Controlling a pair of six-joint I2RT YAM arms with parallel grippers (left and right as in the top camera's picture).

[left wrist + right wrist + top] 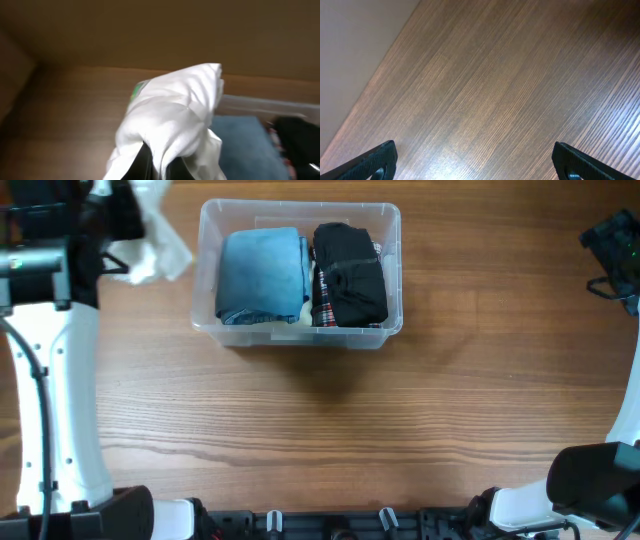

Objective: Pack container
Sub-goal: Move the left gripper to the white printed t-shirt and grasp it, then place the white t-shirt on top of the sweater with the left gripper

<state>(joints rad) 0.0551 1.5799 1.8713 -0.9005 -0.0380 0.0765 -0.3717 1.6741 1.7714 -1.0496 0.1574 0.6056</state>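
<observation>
The clear plastic container (299, 328) stands at the back middle of the table. It holds a folded blue garment (262, 275) on its left and a folded black garment (349, 274) on its right. My left gripper (128, 220) is shut on a white cloth (152, 242) and holds it in the air, left of the container. In the left wrist view the white cloth (170, 120) drapes over the fingers (161, 167), with the blue garment (245, 147) and the container's rim (270, 105) behind it. My right gripper (476, 162) is open and empty over bare table at the far right (612, 250).
The wooden table (330, 430) stretches in front of the container. The arm bases stand at the front left (60, 430) and front right (590, 480). The right wrist view shows only wood grain and the table's edge at the left.
</observation>
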